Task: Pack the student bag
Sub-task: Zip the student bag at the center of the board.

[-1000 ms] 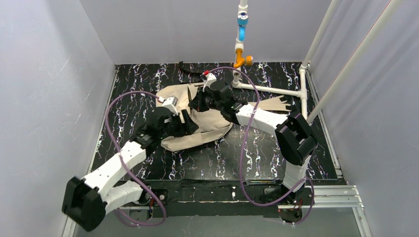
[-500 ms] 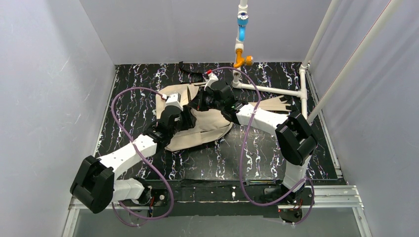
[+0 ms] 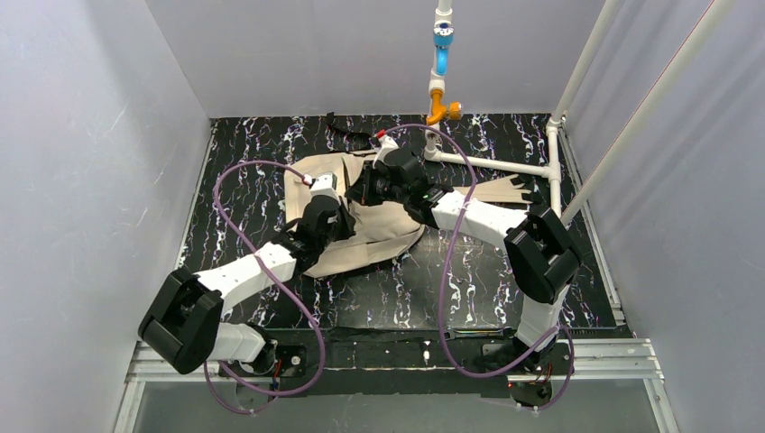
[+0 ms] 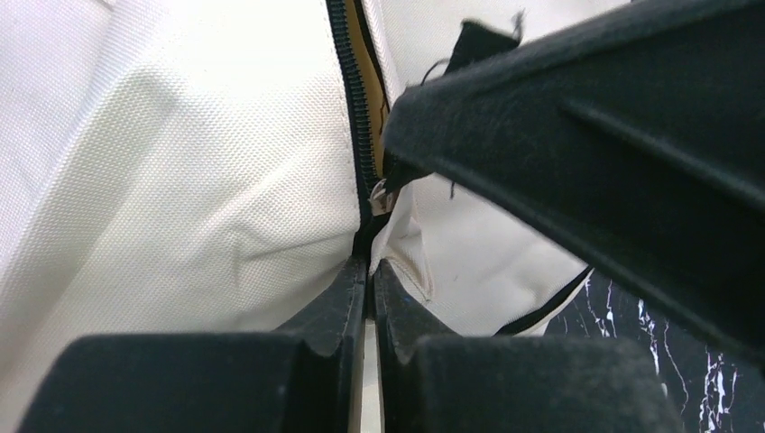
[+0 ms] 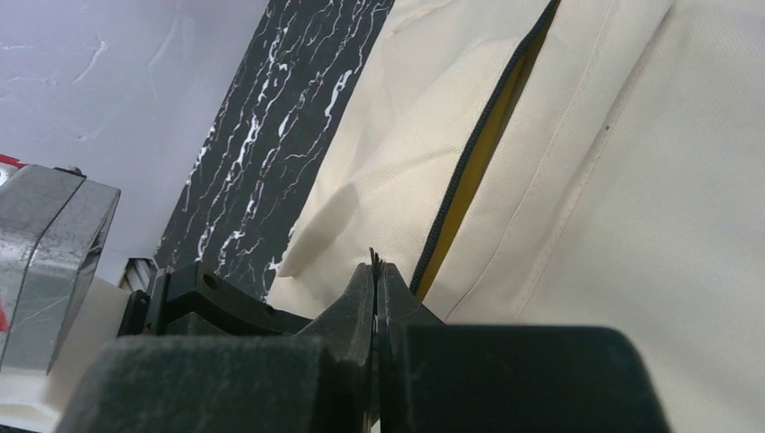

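The student bag (image 3: 379, 230), beige fabric, lies flat on the black marbled table (image 3: 244, 180). Its black zipper (image 5: 487, 135) stands partly open over a yellow inside (image 5: 469, 185). My left gripper (image 3: 345, 215) is shut on the bag's fabric at the zipper line (image 4: 363, 144), its tips (image 4: 370, 271) nearly together. My right gripper (image 3: 361, 191) is just beyond it, shut on the zipper's thin black pull tab (image 5: 374, 262). In the left wrist view one right finger (image 4: 586, 135) fills the upper right, close above my own jaws.
A white pipe frame (image 3: 492, 165) runs along the back right of the table, with a blue and orange fitting (image 3: 441, 54) hanging above. A beige strap (image 3: 501, 189) trails right of the bag; a black strap (image 3: 347, 133) lies behind it. Grey walls enclose three sides.
My left arm has swung in from the left onto the bag and its jaws have gone from open to shut. The right arm has held still.
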Robot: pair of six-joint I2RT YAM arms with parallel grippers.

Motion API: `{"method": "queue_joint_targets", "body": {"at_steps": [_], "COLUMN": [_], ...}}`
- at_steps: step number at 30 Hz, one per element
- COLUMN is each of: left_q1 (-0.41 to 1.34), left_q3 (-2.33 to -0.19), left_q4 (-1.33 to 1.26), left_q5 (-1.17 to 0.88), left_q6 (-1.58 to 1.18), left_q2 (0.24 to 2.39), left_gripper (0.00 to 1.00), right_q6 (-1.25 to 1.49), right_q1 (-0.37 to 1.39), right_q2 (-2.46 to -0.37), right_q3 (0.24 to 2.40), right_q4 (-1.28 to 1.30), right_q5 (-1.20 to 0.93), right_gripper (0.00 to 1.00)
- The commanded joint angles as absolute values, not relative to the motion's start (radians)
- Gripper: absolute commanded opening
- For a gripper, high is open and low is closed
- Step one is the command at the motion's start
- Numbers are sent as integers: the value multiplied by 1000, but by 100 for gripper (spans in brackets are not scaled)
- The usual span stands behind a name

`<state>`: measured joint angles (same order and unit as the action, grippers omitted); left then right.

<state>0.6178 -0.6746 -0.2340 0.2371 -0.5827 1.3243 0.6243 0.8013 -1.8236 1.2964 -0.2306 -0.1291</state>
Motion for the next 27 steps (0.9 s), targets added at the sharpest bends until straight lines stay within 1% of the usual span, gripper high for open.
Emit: {"method": "queue_joint_targets", "body": {"at_steps": [1, 4, 7, 10, 16, 20, 24, 27], "left_q1": [623, 624, 624, 624, 624, 624, 624, 624], "left_q3": [-594, -528, -451, -401, -336, -318, -326, -326], "left_q4": [-149, -163, -162, -154, -126, -97, -27, -25], "left_q5": [212, 89, 30, -40, -65, -81, -47, -42], "left_q6": [-526, -454, -433, -427, -460, -478, -460, -456], "left_q2": [1248, 1206, 1147, 1103, 1028, 971, 924, 899], "left_gripper": [0, 0, 0, 0, 0, 0, 0, 0], "right_q6": [519, 438, 378, 381, 355, 357, 347, 322], "right_q1": [810, 806, 795, 772, 745, 706, 674, 664], "right_q2": [-1730, -1782, -1859, -1925, -2010, -2073, -2163, -2221], "right_q3": [1328, 1393, 1485, 1584, 1694, 1750, 1837, 1892], "right_q4": [-350, -365, -379, -356, -337, -336, -323, -310], "right_q5": [-64, -51, -54, -51, -3, -20, -86, -107], "right_gripper": [1, 1, 1, 1, 1, 1, 1, 1]}}
